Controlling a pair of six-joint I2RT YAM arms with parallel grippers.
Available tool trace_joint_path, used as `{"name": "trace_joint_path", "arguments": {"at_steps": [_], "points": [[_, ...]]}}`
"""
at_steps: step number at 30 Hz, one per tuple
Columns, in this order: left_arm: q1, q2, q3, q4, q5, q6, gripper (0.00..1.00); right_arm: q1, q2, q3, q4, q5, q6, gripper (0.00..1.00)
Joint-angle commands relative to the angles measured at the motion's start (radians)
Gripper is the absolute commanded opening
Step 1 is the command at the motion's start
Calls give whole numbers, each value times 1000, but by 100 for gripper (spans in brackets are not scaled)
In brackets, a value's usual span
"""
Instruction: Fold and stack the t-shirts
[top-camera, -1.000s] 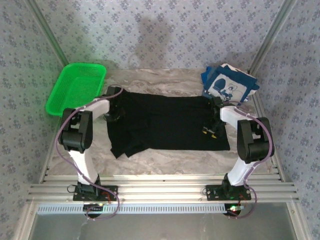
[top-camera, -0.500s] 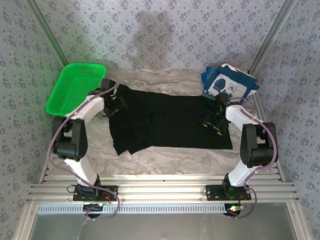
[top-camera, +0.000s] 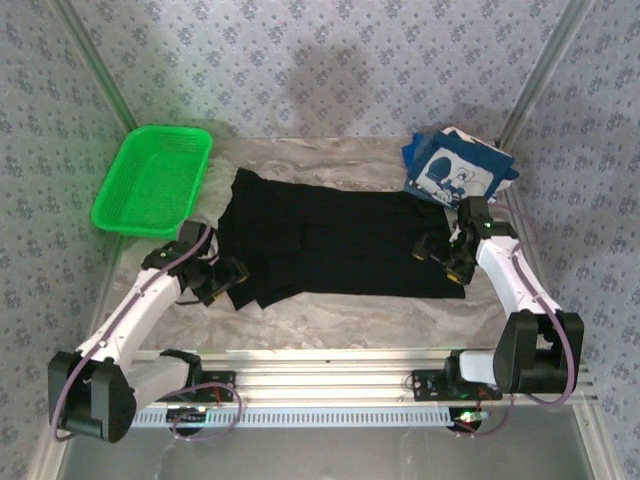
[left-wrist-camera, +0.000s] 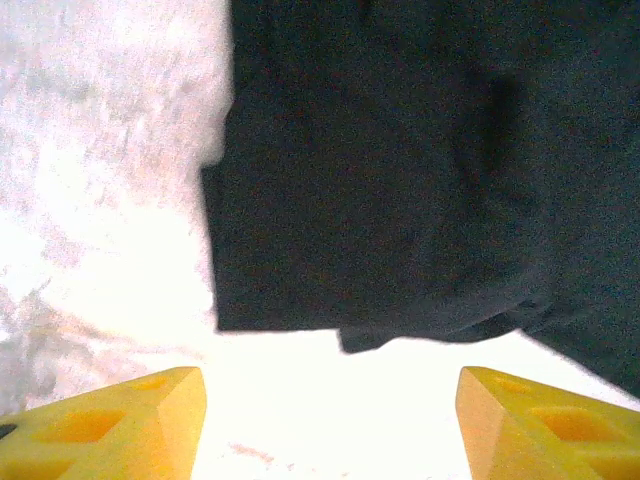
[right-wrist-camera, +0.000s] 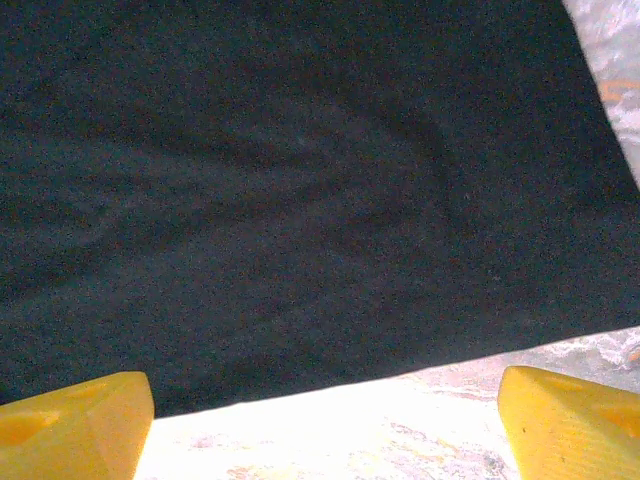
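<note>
Black t-shirt (top-camera: 330, 245) lies spread across the middle of the table (top-camera: 330, 315); navy t-shirt (top-camera: 455, 170) sits folded at the far right corner; left gripper (top-camera: 222, 283) hovers wide and empty just off the black cloth's near left corner; right gripper (top-camera: 450, 262), wide and empty too, hangs over its near right edge; I'd pinch both near corners low and lift evenly; green basket (top-camera: 130, 230), far left corner, holds nothing I can see.

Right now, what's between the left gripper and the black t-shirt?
Bare table, per the left wrist view; the left gripper stands open just short of the black t-shirt.
</note>
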Motion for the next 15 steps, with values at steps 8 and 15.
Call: {"name": "trace_joint_path", "arguments": {"at_steps": [8,15], "points": [[-152,170,-19,66,-79,-16,62,94,16,-46,48,-60,-6,91],[-241,240,-9,91,-227,-19,61,160,-65,-61,121,-132,-30,96]]}}
